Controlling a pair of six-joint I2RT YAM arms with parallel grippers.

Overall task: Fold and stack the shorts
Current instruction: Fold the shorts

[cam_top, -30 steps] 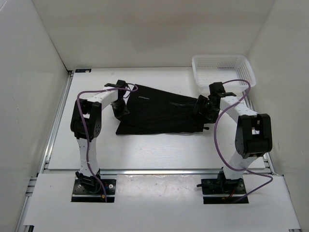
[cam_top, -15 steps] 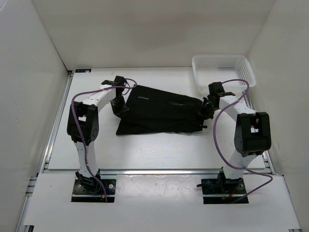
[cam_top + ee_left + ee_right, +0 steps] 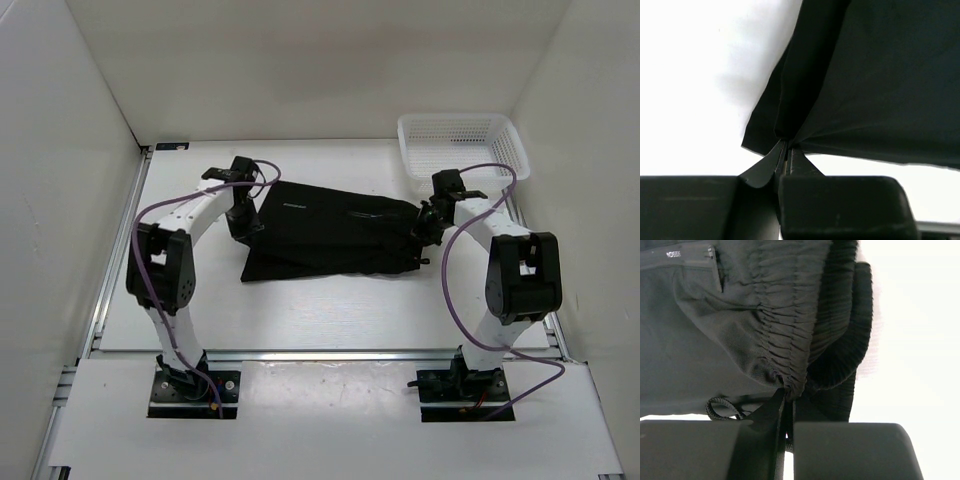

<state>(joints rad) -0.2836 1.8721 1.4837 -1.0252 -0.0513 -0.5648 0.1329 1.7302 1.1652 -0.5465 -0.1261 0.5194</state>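
Spread across mid-counter, nearer the far edge: black shorts [image 3: 330, 235]. Clamped at one hem corner by the left gripper [image 3: 786, 152]; pinched at the gathered waistband by the right gripper [image 3: 788, 402].

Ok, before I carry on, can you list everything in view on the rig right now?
shorts: one pair, black, spread across the middle of the table, held at both ends
basket: one, white mesh, far right corner of the table
table: one, white, under everything
cables: two, purple, one looping along each arm
arms: two, white with black joints, bases at the near edge
left gripper: one, black, shut on the left edge of the shorts
right gripper: one, black, shut on the gathered waistband of the shorts
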